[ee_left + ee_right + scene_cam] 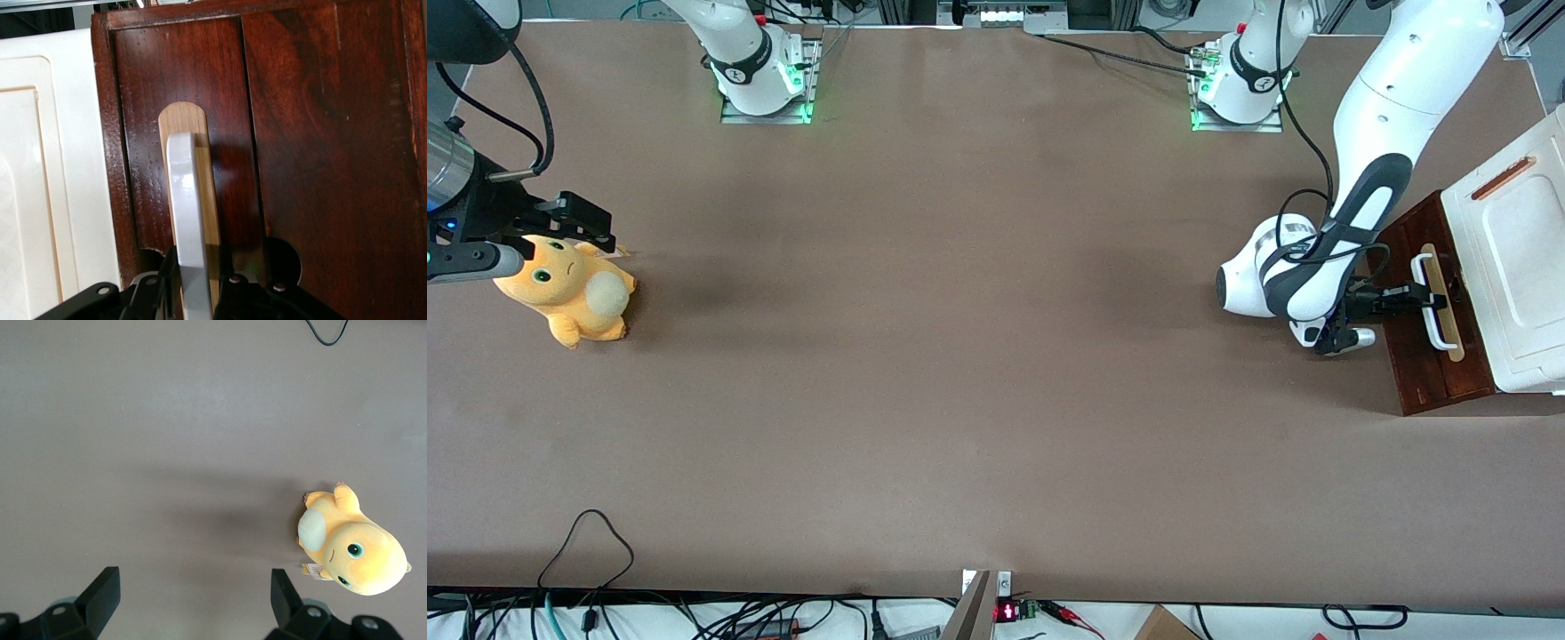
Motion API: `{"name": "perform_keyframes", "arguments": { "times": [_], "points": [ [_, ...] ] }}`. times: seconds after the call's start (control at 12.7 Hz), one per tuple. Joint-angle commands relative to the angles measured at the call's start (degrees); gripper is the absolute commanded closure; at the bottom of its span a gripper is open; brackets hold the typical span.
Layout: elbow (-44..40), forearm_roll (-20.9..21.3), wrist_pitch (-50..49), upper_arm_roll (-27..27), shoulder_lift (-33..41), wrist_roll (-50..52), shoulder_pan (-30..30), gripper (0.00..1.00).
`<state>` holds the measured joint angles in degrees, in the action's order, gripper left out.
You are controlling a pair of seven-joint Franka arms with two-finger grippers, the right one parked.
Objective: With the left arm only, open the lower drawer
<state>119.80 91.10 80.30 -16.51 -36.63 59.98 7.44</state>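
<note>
At the working arm's end of the counter (960,356), a white cabinet (1516,276) is seen, and the lower drawer (1432,356) is set in front of it. The drawer front is dark red-brown wood. A white bar handle (1434,307) is fixed on it, with a tan strip (1451,342) under the bar. The left arm (1369,169) is bent down toward the drawer. Its black hand (1423,294) is placed right at the handle. In the wrist view, the handle (187,220) is seen running between the two black fingers (150,293), one on each side of the bar. The hand is pinched around the handle. The drawer front (313,153) is seen close up there, with the white cabinet (47,167) just beside it. Toward the parked arm's end of the counter, a yellow plush toy (574,298) is laid on its side.
</note>
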Motion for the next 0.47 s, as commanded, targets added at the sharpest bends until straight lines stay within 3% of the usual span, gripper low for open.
{"name": "perform_keyframes", "arguments": {
  "times": [0.0, 0.16, 0.39],
  "points": [
    [-1.06, 1.27, -0.49, -0.72, -0.81, 0.14, 0.91, 0.88],
    [-1.06, 1.36, -0.58, -0.72, -0.81, 0.14, 0.91, 0.96],
    [-1.15, 1.62, -0.58, -1.68, -0.72, 0.05, 0.73, 0.95]
  ]
}}
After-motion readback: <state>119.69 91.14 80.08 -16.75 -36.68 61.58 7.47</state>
